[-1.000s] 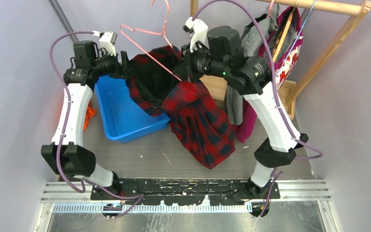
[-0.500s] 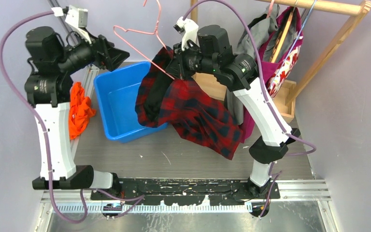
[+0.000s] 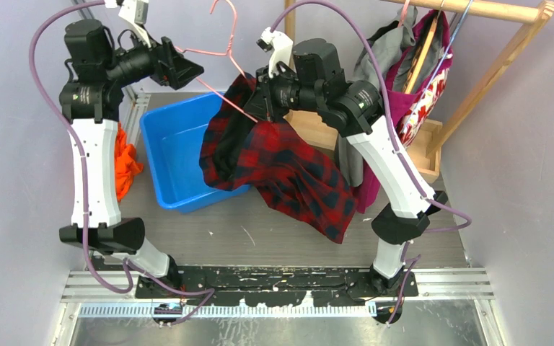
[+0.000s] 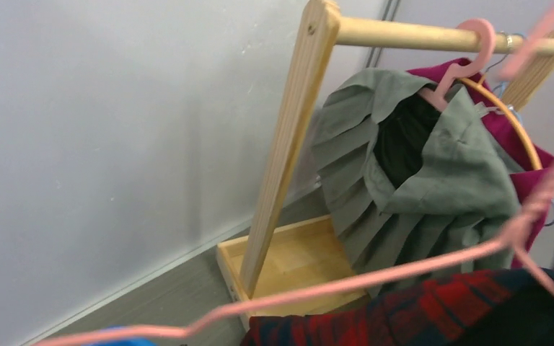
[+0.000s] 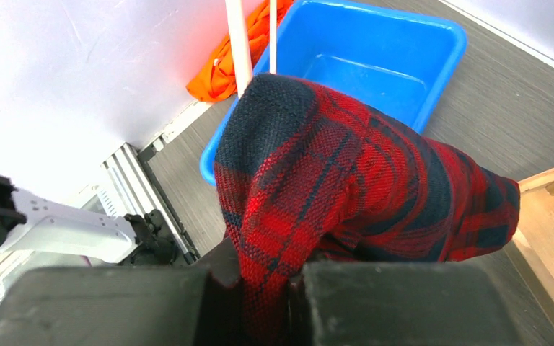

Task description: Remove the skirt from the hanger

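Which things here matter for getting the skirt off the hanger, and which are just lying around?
For the job: plaid skirt, pink hanger.
Just lying about: blue tub, orange cloth, wooden rack, grey garment.

Left hand: risen from low over the bin to high at the hanger's left end; it is open and clear of the skirt.
Skirt: hangs bunched from the right hand alone, its left edge drawn back off the bin.
Hanger: little moved, hook slightly further left.
Orange cloth: more uncovered beside the raised left arm.
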